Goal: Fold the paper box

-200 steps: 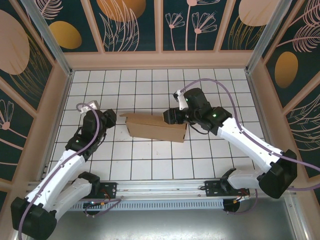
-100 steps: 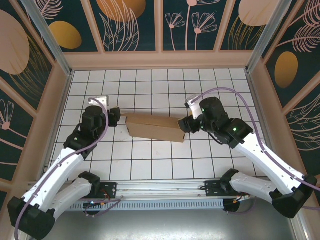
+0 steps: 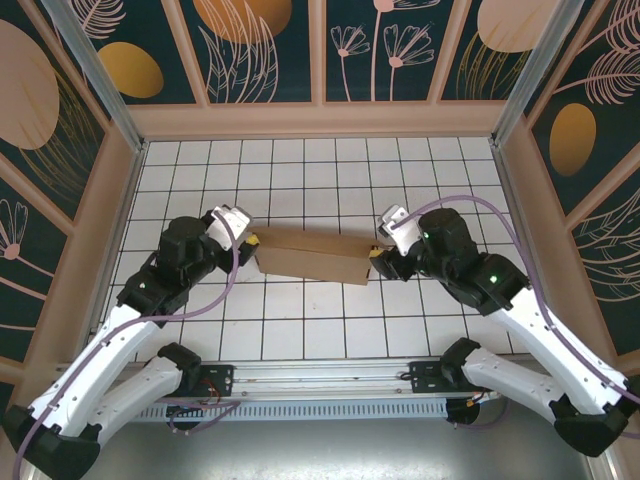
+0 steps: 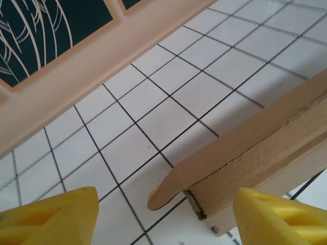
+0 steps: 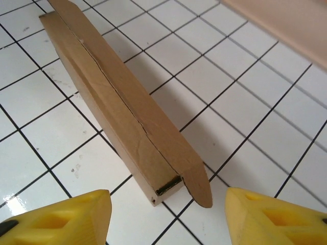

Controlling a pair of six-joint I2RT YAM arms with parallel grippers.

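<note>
Bracketing the slim brown cardboard paper box [image 3: 312, 256], left gripper [image 3: 251, 242] and right gripper [image 3: 376, 251] gape wide

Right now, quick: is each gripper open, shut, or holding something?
Left gripper: open, one end of the paper box beyond its fingertips, not gripped.
Right gripper: open, the other end beyond its fingertips, not gripped.

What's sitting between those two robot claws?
The paper box, folded brown cardboard, lies on the white tiles between the left gripper and the right gripper, as the top view shows.
</note>
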